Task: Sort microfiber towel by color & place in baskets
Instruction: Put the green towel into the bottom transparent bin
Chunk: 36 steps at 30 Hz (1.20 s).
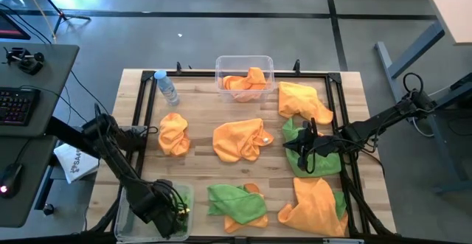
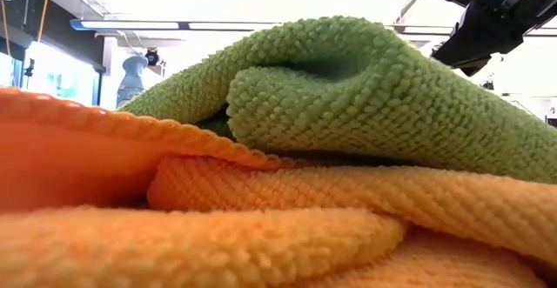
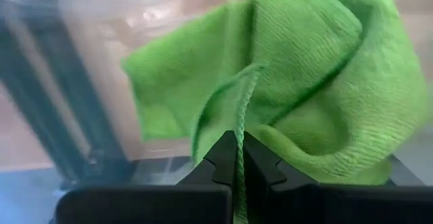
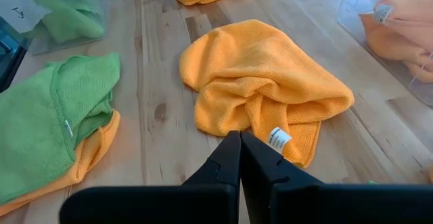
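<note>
Left hand (image 3: 238, 158) is clamped on a green towel (image 3: 304, 82), apparently inside the near-left basket (image 1: 184, 196); right hand (image 4: 239, 158), fingers together, hovers over the tabletop (image 4: 162, 68) near an orange towel (image 4: 260, 82)

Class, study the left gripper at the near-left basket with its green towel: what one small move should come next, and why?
Probably open the left gripper: its fingers are shut on a green towel that already hangs inside the clear basket at the table's near-left corner, so releasing would drop it in. The right gripper, shut and empty, waits above the wooden table.
</note>
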### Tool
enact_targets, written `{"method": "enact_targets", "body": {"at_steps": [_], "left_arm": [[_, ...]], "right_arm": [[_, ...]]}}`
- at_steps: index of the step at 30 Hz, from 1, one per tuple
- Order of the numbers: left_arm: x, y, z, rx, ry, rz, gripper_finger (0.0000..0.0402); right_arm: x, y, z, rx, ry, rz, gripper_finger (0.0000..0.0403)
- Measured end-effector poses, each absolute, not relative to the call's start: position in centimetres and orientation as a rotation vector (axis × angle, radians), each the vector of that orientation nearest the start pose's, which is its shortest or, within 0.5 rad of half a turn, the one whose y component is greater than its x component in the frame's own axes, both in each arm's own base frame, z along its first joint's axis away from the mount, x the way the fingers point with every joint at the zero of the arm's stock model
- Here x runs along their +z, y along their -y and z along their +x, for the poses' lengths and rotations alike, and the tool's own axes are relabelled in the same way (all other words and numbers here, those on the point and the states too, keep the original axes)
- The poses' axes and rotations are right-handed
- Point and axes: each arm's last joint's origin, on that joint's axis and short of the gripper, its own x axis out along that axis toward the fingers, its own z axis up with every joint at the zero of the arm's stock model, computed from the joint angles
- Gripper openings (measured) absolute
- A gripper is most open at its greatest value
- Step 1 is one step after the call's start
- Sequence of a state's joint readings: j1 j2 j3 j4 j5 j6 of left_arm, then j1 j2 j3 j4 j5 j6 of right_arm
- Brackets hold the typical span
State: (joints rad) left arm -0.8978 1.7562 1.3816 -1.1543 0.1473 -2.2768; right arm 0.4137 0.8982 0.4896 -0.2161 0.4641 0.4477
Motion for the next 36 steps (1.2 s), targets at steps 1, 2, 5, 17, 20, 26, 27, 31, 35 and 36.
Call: {"method": "enact_targets", "body": {"at_steps": [1,2,5,17,20,26,27,31,35,36], "left_arm": [[23.1,25.5,19.8,1.039,-1.445,-1.131,0.0000],[22.8,25.4,19.7,1.041,-1.441,-1.129,0.0000],[22.0,25.3,19.2,1.072,-1.449,-1.101,0.0000],[21.2,25.7,18.3,1.057,-1.409,-1.071,0.0007],[21.2,25.7,18.3,1.056,-1.406,-1.070,0.0025],[21.2,25.8,18.0,1.051,-1.422,-1.058,0.0075],[21.2,25.9,17.9,1.053,-1.431,-1.054,0.0084],[21.7,25.9,17.5,1.019,-1.479,-1.047,0.0112],[23.8,25.7,17.2,0.964,-1.483,-1.086,0.0124],[24.4,25.5,17.0,0.958,-1.483,-1.089,0.0125]], "right_arm": [[21.3,-6.1,17.0,-0.173,-0.540,0.170,0.0000],[21.3,-6.1,17.0,-0.173,-0.540,0.170,0.0000],[21.3,-6.1,17.0,-0.173,-0.539,0.171,0.0000],[21.3,-6.0,17.0,-0.184,-0.537,0.195,0.0000],[21.3,-6.0,17.0,-0.189,-0.535,0.202,0.0000],[21.3,-5.9,17.0,-0.248,-0.511,0.258,0.0000],[21.3,-5.9,17.0,-0.256,-0.507,0.266,0.0000],[21.3,-5.9,17.0,-0.268,-0.501,0.290,0.0000],[21.4,-5.9,17.0,-0.280,-0.493,0.338,0.0000],[21.4,-5.9,17.0,-0.284,-0.491,0.352,0.0000]]}}
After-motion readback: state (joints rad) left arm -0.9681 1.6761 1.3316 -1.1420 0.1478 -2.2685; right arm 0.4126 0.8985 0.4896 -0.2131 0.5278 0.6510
